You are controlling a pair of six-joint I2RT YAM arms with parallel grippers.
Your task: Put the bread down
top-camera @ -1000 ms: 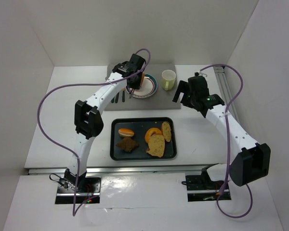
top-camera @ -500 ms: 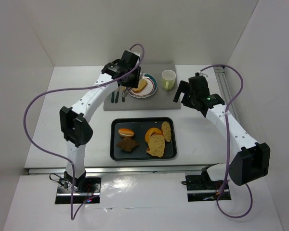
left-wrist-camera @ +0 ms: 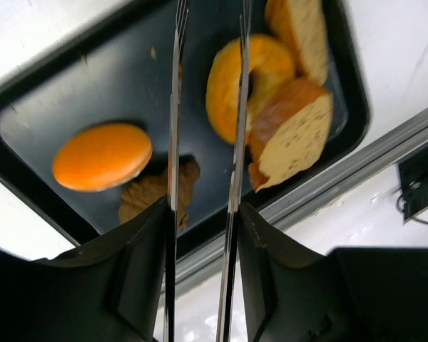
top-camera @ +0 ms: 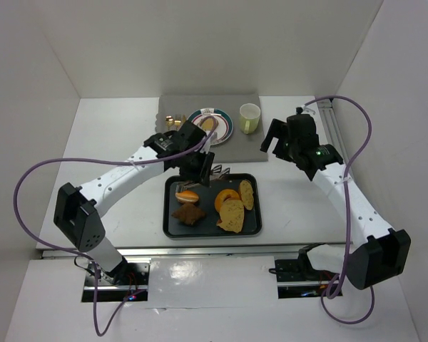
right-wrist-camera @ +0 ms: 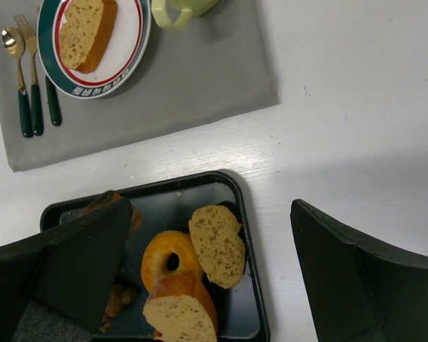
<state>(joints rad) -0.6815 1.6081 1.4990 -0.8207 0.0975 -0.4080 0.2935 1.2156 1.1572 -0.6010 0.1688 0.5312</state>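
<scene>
A slice of bread [top-camera: 208,122] [right-wrist-camera: 88,32] lies on the green-rimmed plate [top-camera: 221,132] [right-wrist-camera: 132,53] on the grey mat. My left gripper [top-camera: 200,168] [left-wrist-camera: 203,208] hangs over the far edge of the black tray [top-camera: 212,229], partly open, holding metal tongs [left-wrist-camera: 172,142]. The tong blades stand apart with nothing between them. Under them lie a round bun [left-wrist-camera: 102,157], a ring-shaped bread [left-wrist-camera: 228,85], a thick slice [left-wrist-camera: 292,132] and a brown pastry [left-wrist-camera: 153,192]. My right gripper [top-camera: 277,140] [right-wrist-camera: 208,206] hovers open and empty right of the mat.
A pale green cup [top-camera: 250,118] [right-wrist-camera: 178,11] stands right of the plate. A gold spoon and fork [right-wrist-camera: 28,78] lie left of it on the grey mat [top-camera: 250,146]. White walls enclose the table on three sides.
My left arm has swung back from the plate to the tray, leaving the bread slice on the plate. The tongs have spread apart. The right arm shifted slightly.
</scene>
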